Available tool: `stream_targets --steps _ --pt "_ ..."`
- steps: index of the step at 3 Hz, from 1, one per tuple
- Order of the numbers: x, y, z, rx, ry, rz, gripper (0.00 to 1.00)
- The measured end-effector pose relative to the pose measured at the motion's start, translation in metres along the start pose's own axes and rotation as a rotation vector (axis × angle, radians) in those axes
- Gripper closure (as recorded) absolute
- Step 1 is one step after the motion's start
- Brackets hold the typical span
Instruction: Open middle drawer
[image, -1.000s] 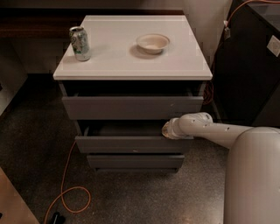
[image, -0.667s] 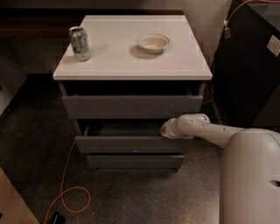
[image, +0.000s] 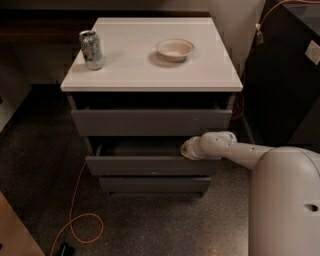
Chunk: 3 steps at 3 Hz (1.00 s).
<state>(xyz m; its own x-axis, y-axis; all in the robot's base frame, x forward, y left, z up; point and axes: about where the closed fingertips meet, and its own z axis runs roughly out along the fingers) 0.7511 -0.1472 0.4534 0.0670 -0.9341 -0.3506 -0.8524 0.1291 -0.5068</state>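
The middle drawer is the wide grey front at mid-height of the cabinet. It stands pulled out a short way, ahead of the top drawer and the bottom drawer, with a dark gap above its front. My gripper sits at the top right edge of the middle drawer front, at the end of the white arm that reaches in from the right. The wrist hides the fingers.
The white cabinet top holds a green can at the left and a beige bowl. An orange cable loops on the speckled floor at the left. A black cabinet stands at the right.
The gripper and arm have shifted slightly left along the middle drawer's top edge. The drawer's opening looks about the same.
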Motion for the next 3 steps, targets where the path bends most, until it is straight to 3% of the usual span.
stream_targets --steps 3 --pt "-0.016 0.058 -0.023 -0.082 0.011 0.046 1.00"
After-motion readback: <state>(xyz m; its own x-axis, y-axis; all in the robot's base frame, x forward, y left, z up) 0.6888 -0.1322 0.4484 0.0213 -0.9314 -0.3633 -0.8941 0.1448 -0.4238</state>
